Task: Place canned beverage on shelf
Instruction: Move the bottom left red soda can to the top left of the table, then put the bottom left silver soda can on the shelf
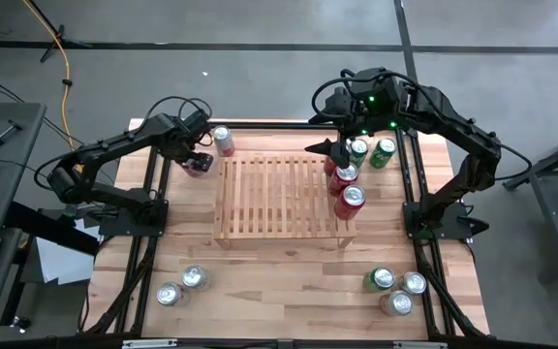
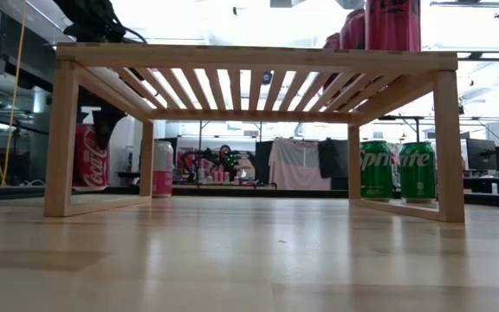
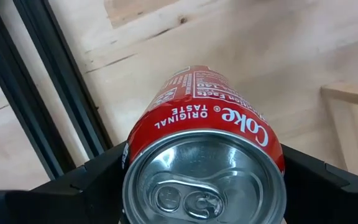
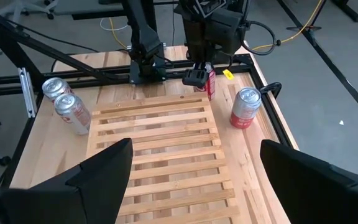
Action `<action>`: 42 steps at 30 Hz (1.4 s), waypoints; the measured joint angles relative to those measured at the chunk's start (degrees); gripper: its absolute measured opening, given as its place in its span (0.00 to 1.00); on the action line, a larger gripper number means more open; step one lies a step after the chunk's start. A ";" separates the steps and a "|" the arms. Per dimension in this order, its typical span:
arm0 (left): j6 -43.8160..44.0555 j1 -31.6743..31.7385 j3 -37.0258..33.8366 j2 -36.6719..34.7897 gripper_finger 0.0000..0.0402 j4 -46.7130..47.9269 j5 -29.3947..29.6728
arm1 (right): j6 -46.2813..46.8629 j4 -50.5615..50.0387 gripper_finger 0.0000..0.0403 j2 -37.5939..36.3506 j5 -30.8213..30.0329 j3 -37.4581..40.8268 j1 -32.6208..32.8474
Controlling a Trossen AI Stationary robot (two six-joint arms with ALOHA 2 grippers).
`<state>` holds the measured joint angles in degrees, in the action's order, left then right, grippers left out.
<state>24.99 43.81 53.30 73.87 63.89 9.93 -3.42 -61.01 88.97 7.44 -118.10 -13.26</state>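
Observation:
A red Coke can (image 3: 207,134) stands upright on the table just left of the light wooden shelf (image 1: 279,199), near the shelf's far left corner. My left gripper (image 1: 199,161) points down over the can, open, one finger on each side of its upper part. In the low view the can (image 2: 91,158) shows behind the shelf's left leg. Three red-pink cans (image 1: 347,189) stand on the shelf's right end. My right gripper (image 4: 191,180) is open and hangs high above the shelf's far right corner. My left gripper comes at the Coke can from above, with its fingers (image 3: 98,177) close beside the can's top rim (image 3: 129,158) on two opposite sides. I cannot tell whether they touch it. The can stands upright on the table.
A pink-and-white can (image 1: 224,142) stands just beyond the left gripper. Two green cans (image 1: 371,151) stand right of the shelf's far end. More cans stand near the front edge, at the left (image 1: 182,286) and the right (image 1: 397,289). Black frame rails (image 1: 153,194) run along the table's sides.

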 joint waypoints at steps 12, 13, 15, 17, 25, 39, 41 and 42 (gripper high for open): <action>-0.11 0.11 0.11 -0.02 0.91 -0.62 1.58 | 0.00 0.00 0.84 0.02 -0.02 0.00 0.00; -0.09 0.11 0.11 -0.02 0.93 -0.66 1.41 | 0.00 0.01 0.84 0.02 -0.02 0.00 0.00; -0.22 0.11 0.11 -0.02 0.95 -0.62 1.38 | 0.00 0.00 0.84 0.02 -0.02 0.00 0.00; -0.72 0.11 0.11 -0.02 0.97 -0.62 1.17 | 0.00 0.00 0.84 0.02 -0.02 0.00 0.00; -3.08 0.09 9.80 0.00 0.97 3.87 -5.39 | -1.11 0.02 0.84 -0.11 -0.04 0.00 0.00; -13.58 -10.45 29.97 -11.00 0.97 -26.89 -10.73 | 4.10 -5.44 0.84 -10.77 -5.73 -0.03 -3.26; -13.42 -12.40 27.20 -13.25 0.97 -35.05 -10.73 | 5.16 -6.72 0.84 -11.43 -5.70 -0.03 -3.24; -13.09 -13.22 25.69 -14.15 0.97 -38.28 -10.75 | 5.87 -7.42 0.84 -11.60 -5.64 -0.04 -3.19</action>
<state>11.91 30.59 78.99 59.72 25.61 -0.82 2.45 -68.43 77.36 1.81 -118.15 -16.45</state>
